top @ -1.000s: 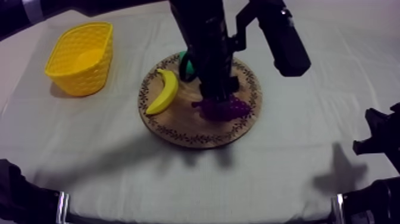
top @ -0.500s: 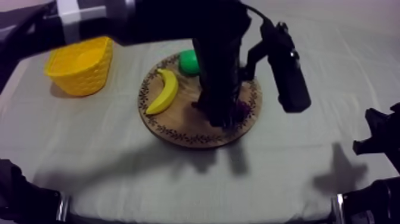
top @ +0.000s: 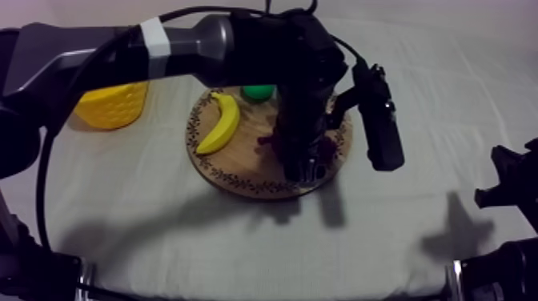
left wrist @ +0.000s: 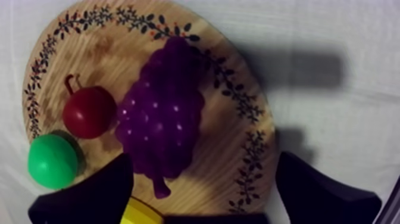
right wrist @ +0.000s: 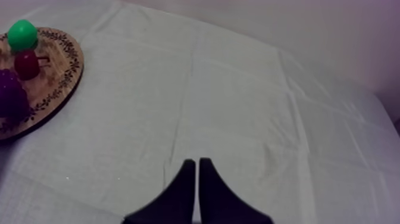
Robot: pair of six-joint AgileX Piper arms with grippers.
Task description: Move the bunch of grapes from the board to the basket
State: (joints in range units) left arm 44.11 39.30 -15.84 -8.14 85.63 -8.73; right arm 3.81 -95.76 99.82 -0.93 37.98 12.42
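Now the left gripper (left wrist: 203, 158) has dropped lower over the wooden board (left wrist: 107, 53) — fingers (left wrist: 89, 196) wide, straddling the bunch of grapes (left wrist: 161, 113), which lies on the board beside the small red fruit (left wrist: 89, 112). Closing looks next; the yellow basket (top: 112, 104) stands well apart.

Right gripper (right wrist: 195, 179) closed over cloth (right wrist: 238, 119); board (right wrist: 56, 77) far

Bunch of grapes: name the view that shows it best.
Left wrist view: the whole bunch of grapes lies unobstructed on the wooden board. Top view: my left arm hides most. Right wrist view: a sliver.
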